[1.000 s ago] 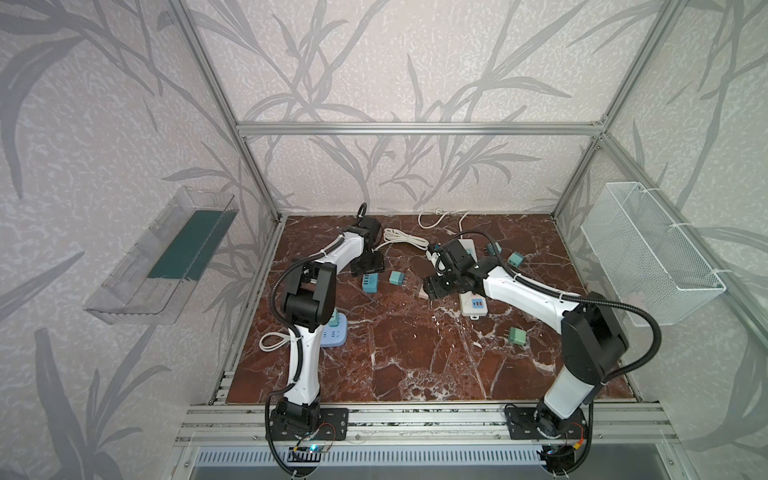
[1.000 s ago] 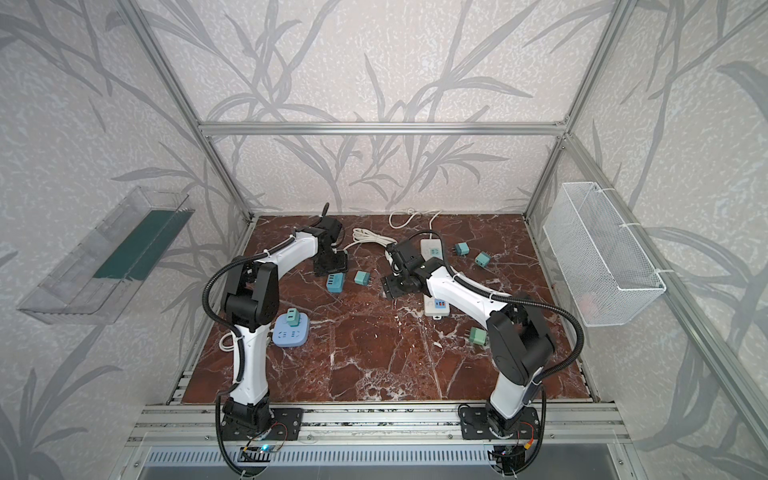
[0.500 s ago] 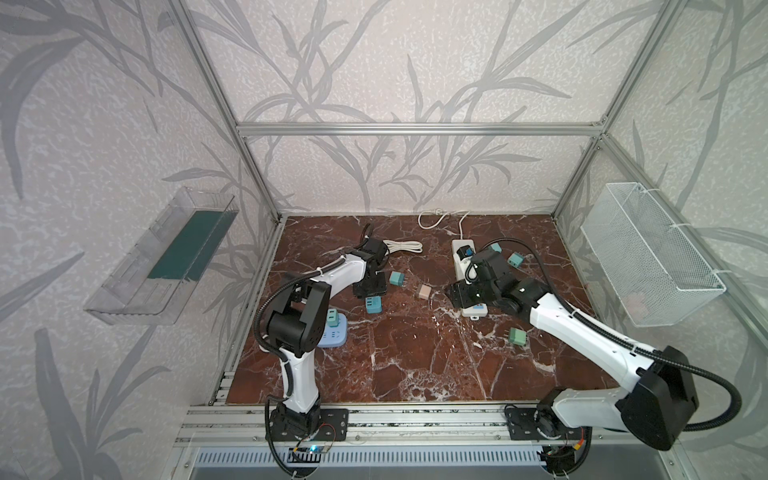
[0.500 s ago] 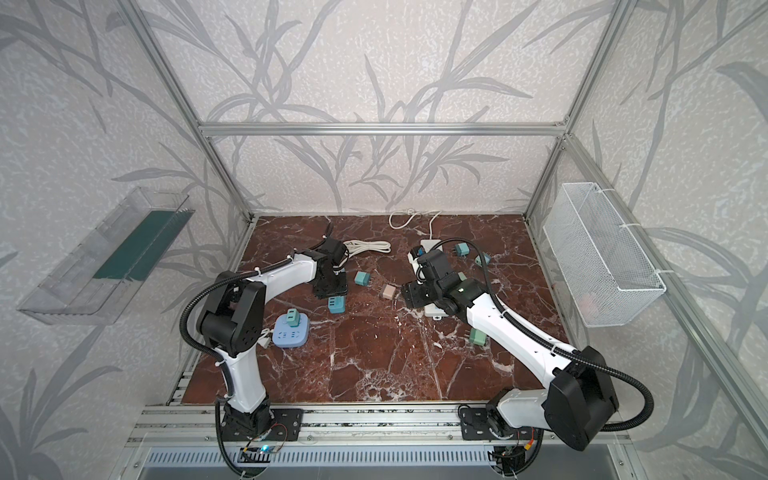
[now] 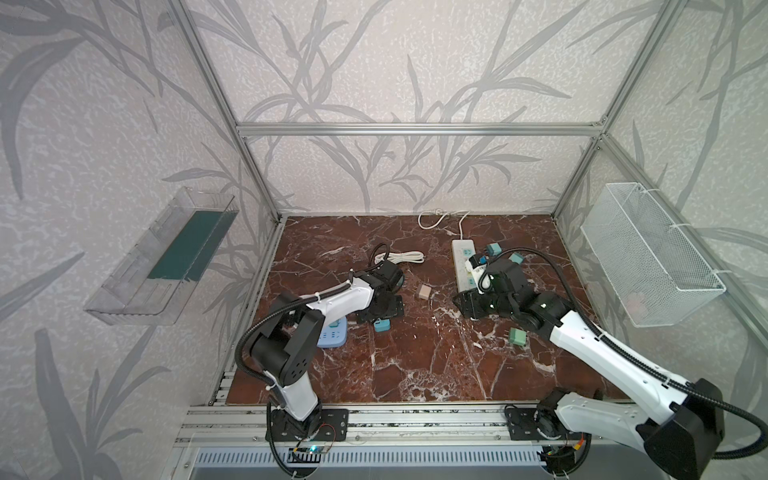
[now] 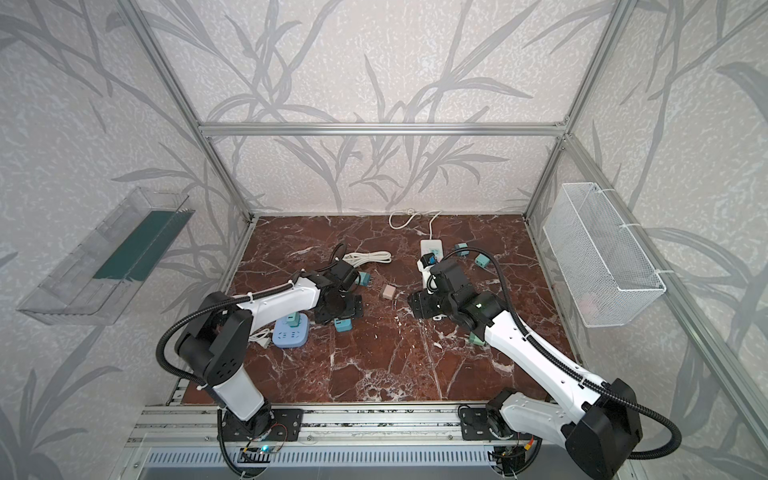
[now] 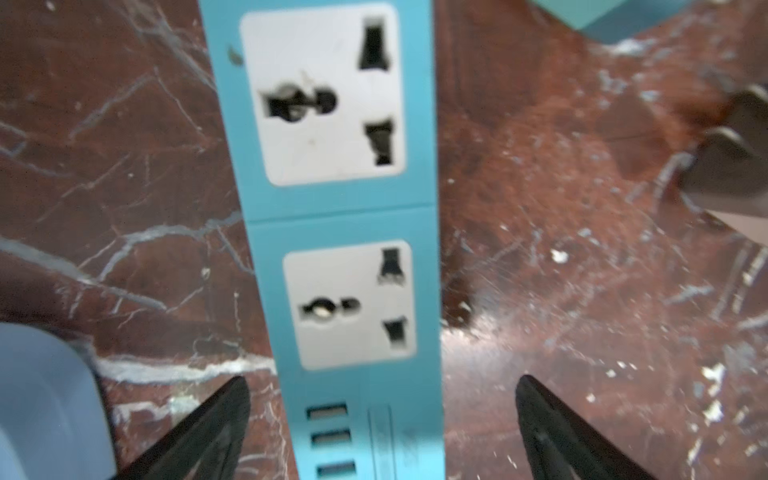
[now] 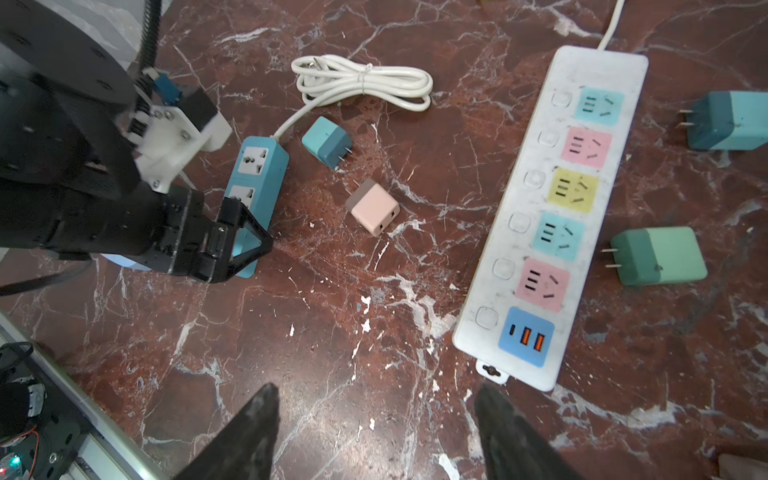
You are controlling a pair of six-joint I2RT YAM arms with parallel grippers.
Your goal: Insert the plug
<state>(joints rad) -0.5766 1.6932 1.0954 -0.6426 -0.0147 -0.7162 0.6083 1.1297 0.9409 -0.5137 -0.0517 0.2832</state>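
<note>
At the lower edge of my right wrist view, my right pincer (image 8: 376,388) stands wide with only bare marble floor (image 8: 332,332) between its fingers, so it carries nothing. I judge it is held high and back like this so that I can survey every plug and socket before choosing. My left pincer (image 7: 382,379) is spread wide too. At the bottom of its own view, one finger stands on each side of the blue two-socket strip (image 7: 345,216) near the USB end, with a gap on both sides. It straddles the strip and does not grip it, which I take as a stance for grasping and moving the strip. A lavender socket block (image 7: 41,403) fills the lower left corner there. Farther out, in the middle of the right wrist view, the pink plug (image 8: 374,208) lies loose on its side, its prongs pointing to the upper left. It sits between the blue strip on its left and the long white strip (image 8: 557,195) on its right, touching neither, and in a top view it lies mid-floor between my arms (image 5: 424,292). It is in no socket yet, and I judge it the easiest to fetch. A teal plug (image 8: 326,141) lies just beyond it, near the blue strip's cable end. Farthest, at the upper middle, rests the coiled white cable (image 8: 365,83).
</note>
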